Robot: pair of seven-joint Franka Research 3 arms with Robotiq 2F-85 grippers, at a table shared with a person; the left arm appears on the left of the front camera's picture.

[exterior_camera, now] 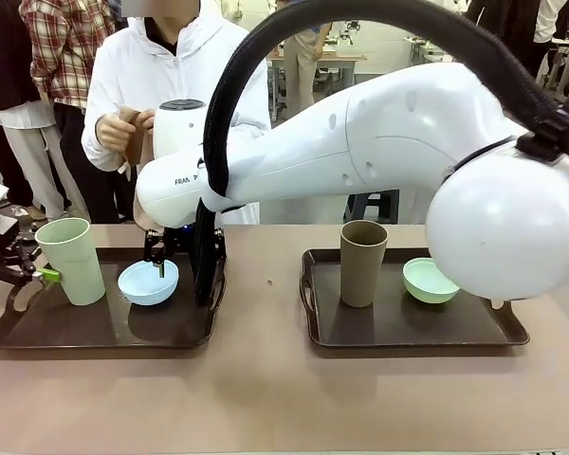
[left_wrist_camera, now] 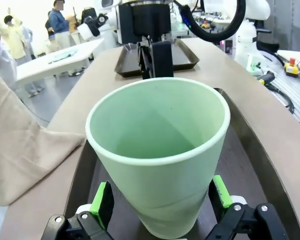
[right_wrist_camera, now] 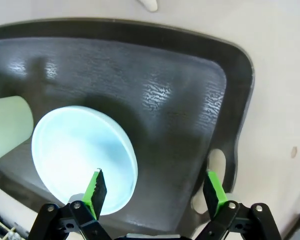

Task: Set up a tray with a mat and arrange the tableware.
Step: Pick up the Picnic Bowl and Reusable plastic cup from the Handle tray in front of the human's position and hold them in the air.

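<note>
Left gripper (left_wrist_camera: pixel 160 194): jaws spread wide, straddling pale green tumbler (left_wrist_camera: pixel 157 145).
Right gripper (right_wrist_camera: pixel 154 176): hanging open over light blue bowl (right_wrist_camera: pixel 80 155), at tumbler's 3 o'clock.

Mint green bowl (exterior_camera: pixel 422 282) partly behind right arm (exterior_camera: pixel 379 142); pale green tumbler (right_wrist_camera: pixel 5 130) cropped at frame edge

Bright, even overhead light, soft shadows. Glare mottles the dark textured rectangular tray (right_wrist_camera: pixel 190 130) mid-frame in the right wrist view; the left wrist view bows at its edges.
</note>
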